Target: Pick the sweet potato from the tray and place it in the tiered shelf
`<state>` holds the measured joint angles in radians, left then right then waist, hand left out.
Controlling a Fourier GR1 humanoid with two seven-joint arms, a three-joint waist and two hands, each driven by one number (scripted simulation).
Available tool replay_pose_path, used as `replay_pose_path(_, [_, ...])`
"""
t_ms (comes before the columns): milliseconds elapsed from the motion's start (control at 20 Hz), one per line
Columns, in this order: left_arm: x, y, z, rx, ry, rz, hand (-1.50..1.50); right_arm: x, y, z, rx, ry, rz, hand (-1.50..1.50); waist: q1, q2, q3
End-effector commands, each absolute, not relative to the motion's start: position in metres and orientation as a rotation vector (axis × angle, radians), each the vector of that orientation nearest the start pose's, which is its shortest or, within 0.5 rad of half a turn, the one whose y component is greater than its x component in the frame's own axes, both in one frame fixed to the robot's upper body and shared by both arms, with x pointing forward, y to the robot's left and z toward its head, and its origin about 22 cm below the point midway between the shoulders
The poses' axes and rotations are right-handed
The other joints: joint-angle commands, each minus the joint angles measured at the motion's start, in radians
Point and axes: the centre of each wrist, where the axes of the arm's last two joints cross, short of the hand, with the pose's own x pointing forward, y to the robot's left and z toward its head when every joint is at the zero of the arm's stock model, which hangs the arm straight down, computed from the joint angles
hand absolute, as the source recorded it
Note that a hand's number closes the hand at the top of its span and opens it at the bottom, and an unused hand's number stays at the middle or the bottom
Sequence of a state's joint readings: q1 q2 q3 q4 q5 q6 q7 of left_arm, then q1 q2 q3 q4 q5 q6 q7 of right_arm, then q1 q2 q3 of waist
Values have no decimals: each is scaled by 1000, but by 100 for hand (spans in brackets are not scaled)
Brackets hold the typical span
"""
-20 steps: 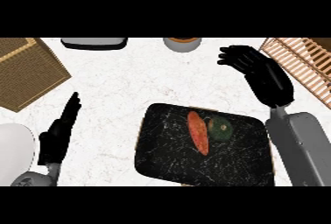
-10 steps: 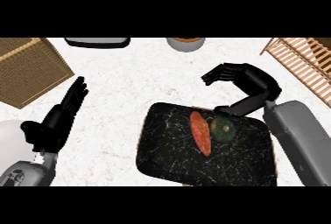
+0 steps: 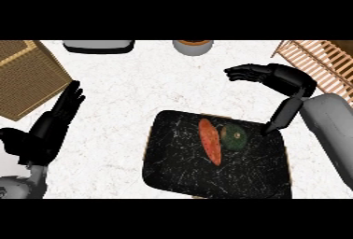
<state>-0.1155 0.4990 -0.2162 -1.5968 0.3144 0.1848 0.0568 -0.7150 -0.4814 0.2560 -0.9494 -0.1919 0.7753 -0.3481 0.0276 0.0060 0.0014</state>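
An orange sweet potato lies lengthwise on the black marbled tray in the middle of the counter. A dark green round vegetable sits right beside it. My right hand hovers above the tray's far right corner, fingers loosely curved and pointing left, holding nothing; its thumb points down toward the tray's right rim. The wooden tiered shelf stands at the far right. My left hand rests open at the left, fingers straight and pointing up.
A woven brown basket occupies the far left. A grey container and a small round bowl sit along the back edge. A pale rounded object peeks in at the left edge.
My right hand has swung from the back right toward the left and lowered over the tray's far right corner. My left hand has risen and tilted to the right.
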Motion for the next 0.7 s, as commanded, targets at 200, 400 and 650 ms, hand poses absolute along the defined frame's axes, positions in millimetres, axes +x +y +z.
replay_pose_path(200, [264,277,59,112,-1582,-162,0,401,-256,148,506,-1572,1395,-150,-15,-5,-1])
replay_pose_path(400, [256,271,48,114,-1571,-170,0,395,-206,139,481,-1510,1458,-150,-22,-8,-2])
replay_pose_path(650, [248,298,67,133,-1573,-176,0,390,-192,122,431,-1470,1524,-150,-12,-6,-1])
